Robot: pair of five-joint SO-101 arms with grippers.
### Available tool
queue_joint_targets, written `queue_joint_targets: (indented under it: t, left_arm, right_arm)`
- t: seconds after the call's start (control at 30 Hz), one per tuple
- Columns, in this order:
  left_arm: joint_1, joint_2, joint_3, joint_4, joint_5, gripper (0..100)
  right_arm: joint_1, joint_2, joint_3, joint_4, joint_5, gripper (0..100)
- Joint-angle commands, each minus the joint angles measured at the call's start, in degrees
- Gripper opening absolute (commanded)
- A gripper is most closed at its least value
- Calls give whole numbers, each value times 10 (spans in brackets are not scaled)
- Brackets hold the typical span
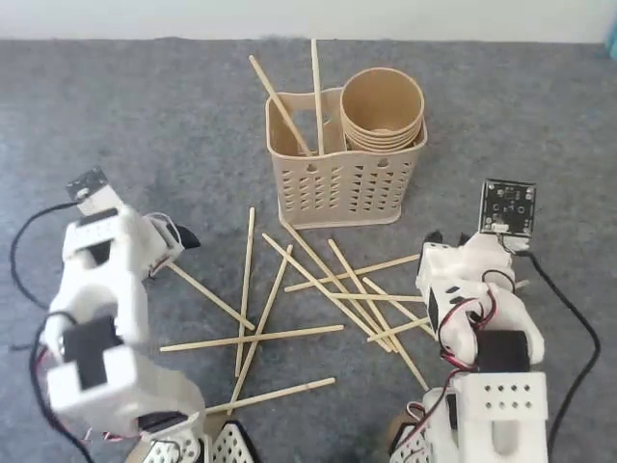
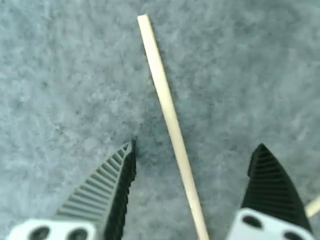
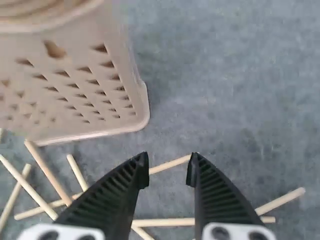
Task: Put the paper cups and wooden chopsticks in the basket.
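The beige slotted basket stands at the back centre with a stack of paper cups and a few wooden chopsticks upright in it. Several chopsticks lie scattered on the grey carpet in front of it. My left gripper is open and low over the carpet, one chopstick lying between its fingers; from above, the left gripper is at the end of a chopstick on the left. My right gripper is open a little, above a chopstick near the basket.
Grey carpet covers the whole table. Both white arm bases stand at the front edge. The right arm's camera board sits right of the basket. The scattered sticks cross one another between the two arms.
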Motion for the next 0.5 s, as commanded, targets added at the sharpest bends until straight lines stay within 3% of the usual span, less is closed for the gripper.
queue_joint_targets:
  t: [0.0, 0.2, 0.47]
  left_arm:
    - [-4, 60, -90, 48, 21, 310]
    - [-2, 107, -143, 85, 22, 20]
    - [1, 104, -145, 86, 23, 12]
  right_arm:
    - [6, -12, 32, -38, 9, 139]
    - [5, -12, 113, -84, 9, 139]
    - [5, -13, 174, -149, 9, 139]
